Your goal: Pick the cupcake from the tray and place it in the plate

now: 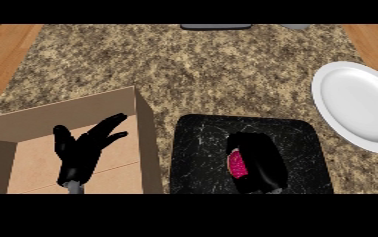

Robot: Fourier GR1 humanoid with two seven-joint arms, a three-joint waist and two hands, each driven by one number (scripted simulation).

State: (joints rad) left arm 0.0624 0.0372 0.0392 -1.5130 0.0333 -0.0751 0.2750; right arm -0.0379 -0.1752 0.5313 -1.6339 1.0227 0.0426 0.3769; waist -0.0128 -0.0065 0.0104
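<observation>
A black tray [199, 151] lies on the granite counter at the lower middle. Over its right half my right hand [260, 163] curls round the cupcake [238, 165], of which only a strip of pink shows beside the palm. The hand hides the rest of the cupcake, and I cannot tell whether it still touches the tray. A white plate [351, 103] sits at the right edge, partly cut off, with nothing on it. My left hand [83, 148] rests open, fingers up, over the box at the lower left.
An open cardboard box [144, 131] stands at the lower left, its tall wall next to the tray. Wooden strips border the counter at both upper corners. A dark flat object [215, 27] lies at the counter's far edge.
</observation>
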